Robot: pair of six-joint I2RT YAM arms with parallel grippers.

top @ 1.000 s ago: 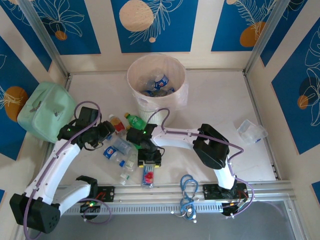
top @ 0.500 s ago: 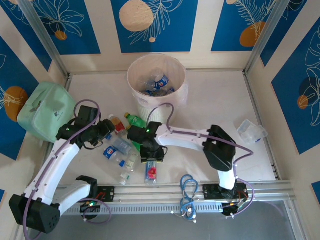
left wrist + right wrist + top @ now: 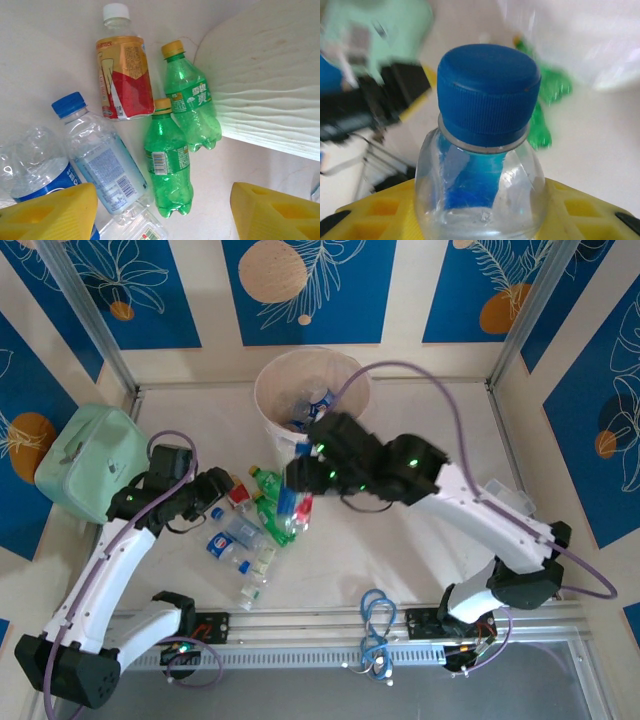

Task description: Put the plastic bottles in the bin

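The right claw (image 3: 480,215) is clamped on a clear blue-capped bottle (image 3: 485,150), gripping it at the shoulder with the cap toward the wrist camera. In the top view the load hangs over the counter (image 3: 420,540) left of centre, short of the bin (image 3: 264,400). The bin stands at the middle of the far edge with several bottles already inside. The left claw (image 3: 162,205) is spread apart and empty, poised over the loose bottles beside the bin wall: two green bottles (image 3: 168,160), a red-and-gold labelled bottle (image 3: 125,80) and a clear bottle (image 3: 100,155). Probable faults are as follows. The thin, smooth bottle may slip or pivot in the grip during the carry. A release before the load clears the rim would likely bounce it back onto the counter. Contact with the rim may tip the light bin. Both arms work close together, so a collision is possible.
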